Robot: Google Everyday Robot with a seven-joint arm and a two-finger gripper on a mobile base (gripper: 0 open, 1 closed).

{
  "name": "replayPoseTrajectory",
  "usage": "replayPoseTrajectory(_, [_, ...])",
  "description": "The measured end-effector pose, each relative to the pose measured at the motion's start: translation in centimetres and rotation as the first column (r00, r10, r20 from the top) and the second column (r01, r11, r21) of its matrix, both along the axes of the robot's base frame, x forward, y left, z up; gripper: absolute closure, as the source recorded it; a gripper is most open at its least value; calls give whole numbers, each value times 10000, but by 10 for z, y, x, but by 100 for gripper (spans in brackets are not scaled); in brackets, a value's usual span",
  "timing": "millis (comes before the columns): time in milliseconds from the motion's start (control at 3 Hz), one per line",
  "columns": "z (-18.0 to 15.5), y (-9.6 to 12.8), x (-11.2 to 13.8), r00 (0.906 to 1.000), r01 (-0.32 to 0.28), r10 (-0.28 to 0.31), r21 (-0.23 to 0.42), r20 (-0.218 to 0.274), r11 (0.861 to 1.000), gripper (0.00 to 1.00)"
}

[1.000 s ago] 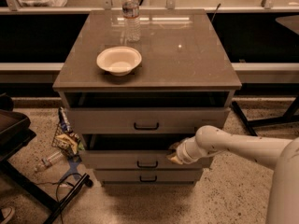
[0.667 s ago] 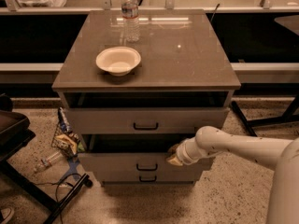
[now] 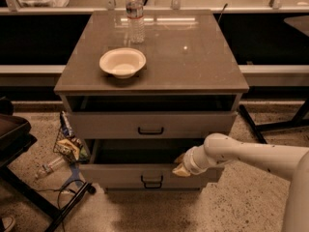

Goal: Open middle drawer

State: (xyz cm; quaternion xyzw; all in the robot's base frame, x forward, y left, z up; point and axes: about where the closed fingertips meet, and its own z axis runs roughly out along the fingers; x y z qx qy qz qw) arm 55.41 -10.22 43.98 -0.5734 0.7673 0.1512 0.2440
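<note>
The middle drawer is a wide grey drawer with a low front and a small black bar handle. It stands pulled out from the cabinet, and its dark inside shows. My gripper is at the top edge of the drawer front, right of the handle, with my white arm reaching in from the right. The taller-fronted top drawer is slightly out above it. The lowest drawer is hidden under the pulled-out middle drawer.
A white bowl and a water bottle stand on the cabinet top. Clutter and a wire basket lie on the floor at the left, beside a dark stand. Black table legs stand at the right.
The middle drawer has slid further out toward the camera and now covers the lowest drawer's front. My gripper has moved with the drawer's top edge.
</note>
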Motion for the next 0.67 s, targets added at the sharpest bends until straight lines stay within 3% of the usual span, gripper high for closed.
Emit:
replayPoseTrajectory(333, [0, 0, 0, 10000, 0, 0, 0, 0, 10000, 100])
replayPoseTrajectory(667, [5, -3, -23, 10000, 3, -3, -61, -43, 10000, 100])
